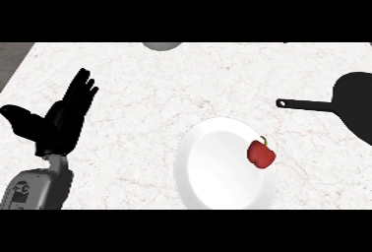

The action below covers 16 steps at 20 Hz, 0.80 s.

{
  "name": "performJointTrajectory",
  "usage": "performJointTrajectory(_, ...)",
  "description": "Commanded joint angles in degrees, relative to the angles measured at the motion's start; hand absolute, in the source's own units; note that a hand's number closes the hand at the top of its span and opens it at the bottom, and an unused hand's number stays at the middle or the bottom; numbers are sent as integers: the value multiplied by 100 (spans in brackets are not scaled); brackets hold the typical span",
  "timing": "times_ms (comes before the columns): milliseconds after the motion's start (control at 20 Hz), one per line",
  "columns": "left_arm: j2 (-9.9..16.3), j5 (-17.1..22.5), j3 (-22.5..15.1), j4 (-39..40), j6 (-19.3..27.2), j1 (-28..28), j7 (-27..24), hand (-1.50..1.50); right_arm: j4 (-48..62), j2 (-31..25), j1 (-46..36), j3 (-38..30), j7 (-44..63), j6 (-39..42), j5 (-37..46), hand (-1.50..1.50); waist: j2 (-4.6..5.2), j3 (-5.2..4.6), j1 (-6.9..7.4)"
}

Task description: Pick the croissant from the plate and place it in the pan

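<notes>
A: In the head view, our left hand (62,115) rests open at the left, fingers straight and pointing up, holding nothing. Our right hand is out of view.

B: Where is the food?

A: On the right edge of the white plate (210,172), well apart to the right of that hand, lies a red pepper-like item (261,153), not a croissant, its long axis roughly upright in view. The black pan (355,106) sits beyond on the counter (145,74), handle pointing left. We see no writing.

Red pepper (261,153) on white plate (210,172), pan (354,106) right
</notes>
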Motion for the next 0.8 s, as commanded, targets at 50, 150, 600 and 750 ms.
performJointTrajectory(50, 84, 15, 43, -46, -62, 124, 37, 0, 26, 107, 271, -393, 1366, -1021, 388, 150, -96, 2, -92)
performJointTrajectory(150, 35, 27, 79, -164, 58, 124, 138, 0, -19, 118, 630, -551, 1311, -1313, 334, 150, -138, 8, -195)
performJointTrajectory(600, -120, -183, -91, -336, 190, 399, 60, 0, 115, 434, 1516, -1378, 397, -2596, 149, 150, -144, 12, -215)
performJointTrajectory(750, -44, -77, 65, -10, 51, 224, -77, 0, 319, 611, 1705, -1604, 284, -2980, 115, 150, -119, 7, -241)
